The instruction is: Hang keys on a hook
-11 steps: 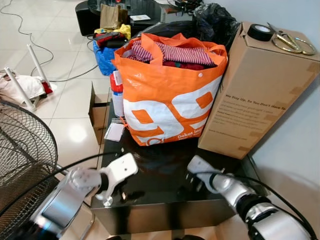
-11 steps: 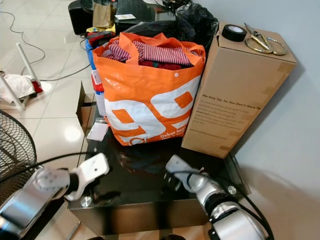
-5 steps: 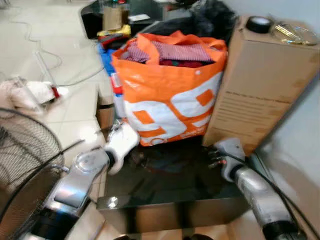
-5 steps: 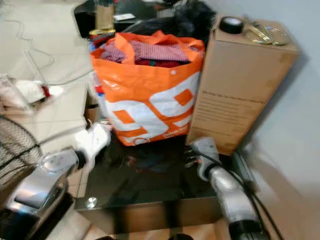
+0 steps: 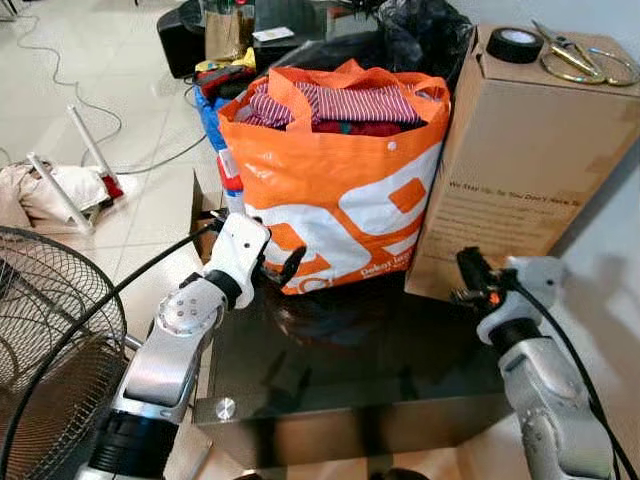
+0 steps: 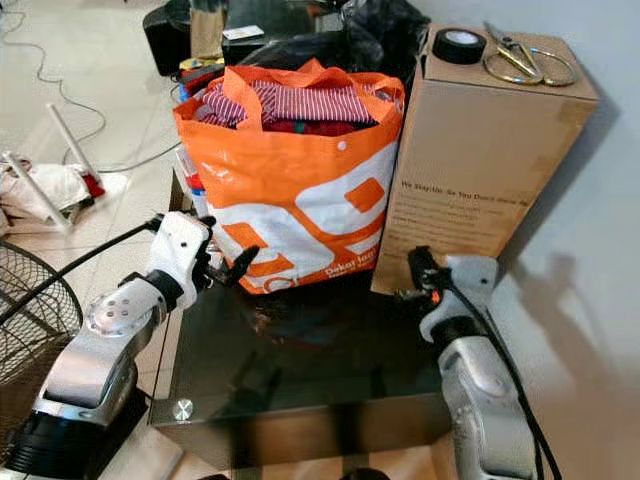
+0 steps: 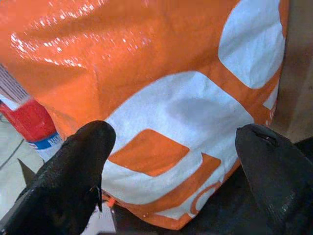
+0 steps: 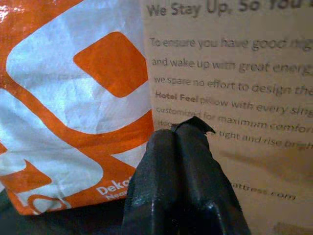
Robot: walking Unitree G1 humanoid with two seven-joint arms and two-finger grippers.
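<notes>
Two end effectors hover low over the black glass tabletop (image 5: pixel 380 350), one at each side of the clutter on it. The left end effector (image 5: pixel 283 268) is spread wide, its fingers (image 7: pixel 73 166) apart and empty, just beside the lower front of the orange bag (image 5: pixel 340 190) stuffed with clothes. The right end effector (image 5: pixel 468 270) is pressed closed, pointing at the seam where the bag meets the tall cardboard box (image 5: pixel 520 170). A small dark scrap juts from its closed tips in the wrist view, too small to name. A speck of orange-red sits by that wrist, also unclear. Where the keys are I cannot tell, and I can pick out no hook either, so the task looks early, at the searching stage. On the box top lie a tape roll (image 5: pixel 520 42) and scissors (image 5: pixel 580 62); a wire fan (image 5: pixel 50 330) stands off the robot's left. As for handling, keys should be light, hard and slick — a loose bunch that swings and slides on smooth glass. I would judge the ring the best place to pinch, or the flat head of one key, leaving the ring open to drop over a hook. A firm, narrow grip suits them, since thin metal lying flat gives long fingers little to catch.
</notes>
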